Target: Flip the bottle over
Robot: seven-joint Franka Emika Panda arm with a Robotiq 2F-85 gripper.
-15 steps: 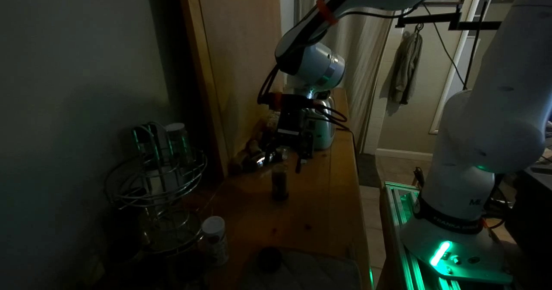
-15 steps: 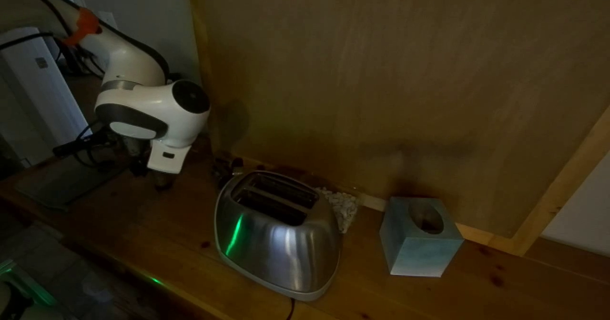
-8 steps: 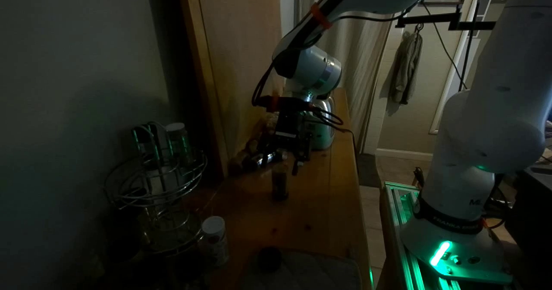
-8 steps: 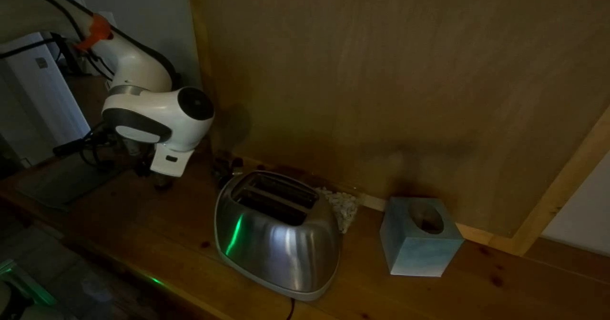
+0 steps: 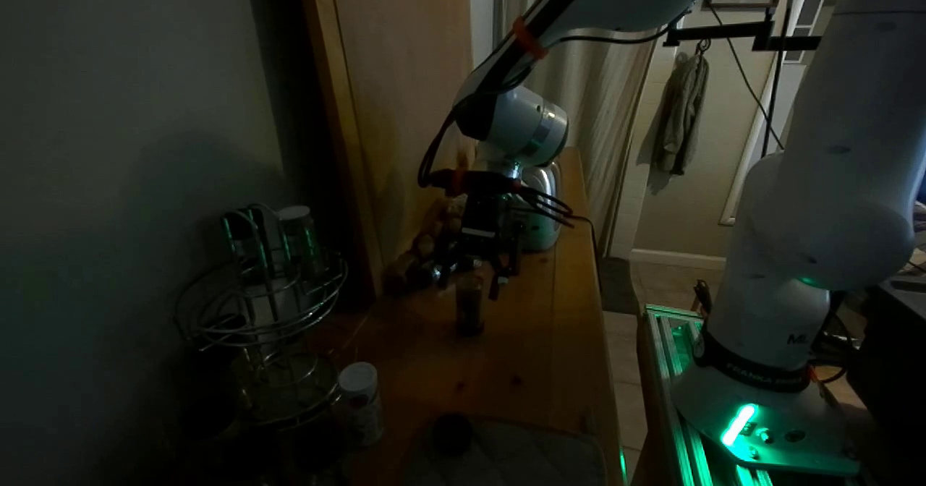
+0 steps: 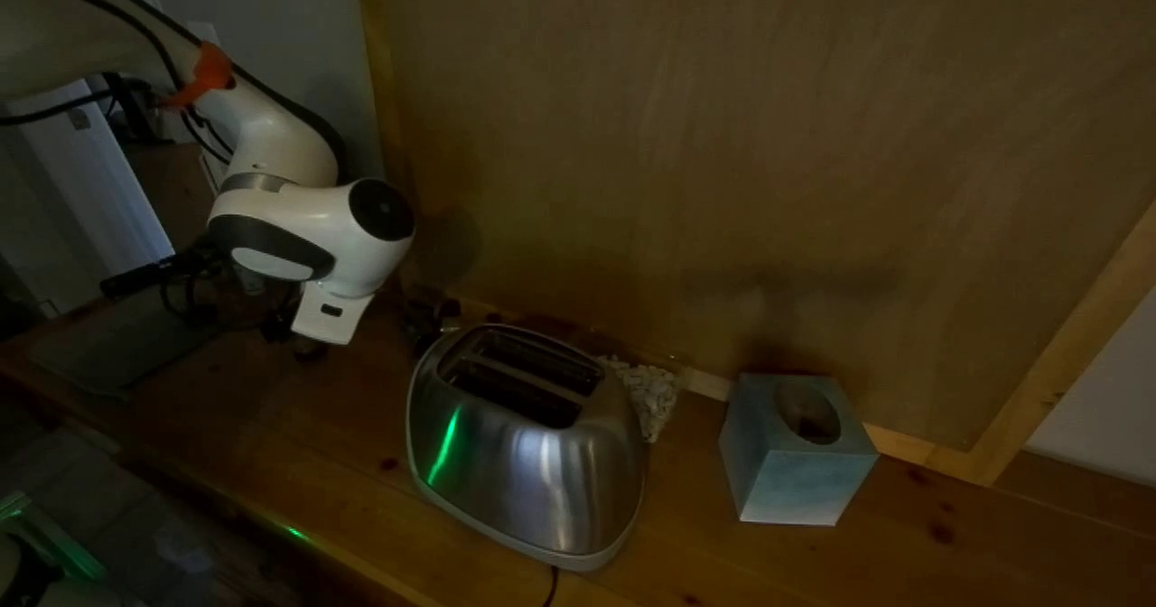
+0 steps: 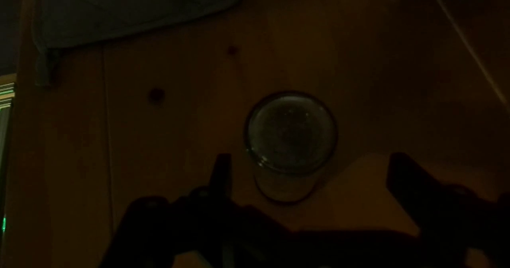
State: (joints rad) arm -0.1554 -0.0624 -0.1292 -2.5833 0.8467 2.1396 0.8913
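The bottle [image 5: 469,311] is small, slim and dark, with a clearer upper part. It stands upright on the wooden counter [image 5: 535,341]. In the wrist view the bottle [image 7: 291,134] shows from above as a round glassy disc with its side below. In an exterior view the bottle [image 6: 308,349] is mostly hidden behind the arm. My gripper [image 5: 469,287] points down, with its fingertips on either side of the bottle's upper part as seen there. In the wrist view the gripper [image 7: 311,156] is open; the bottle lies nearer the left finger, with no visible contact.
A wire rack [image 5: 264,327] and a white-lidded jar [image 5: 359,403] stand near the wall. A grey mat [image 5: 528,457] with a dark round object [image 5: 452,434] lies at the near end. A silvery toaster [image 6: 533,490], shiny objects [image 6: 429,318] and a tissue box [image 6: 799,462] stand further along.
My gripper has come down and shifted slightly toward the wall side, lowering its fingers around the bottle's top. The bottle has not moved. The gripper stays open.
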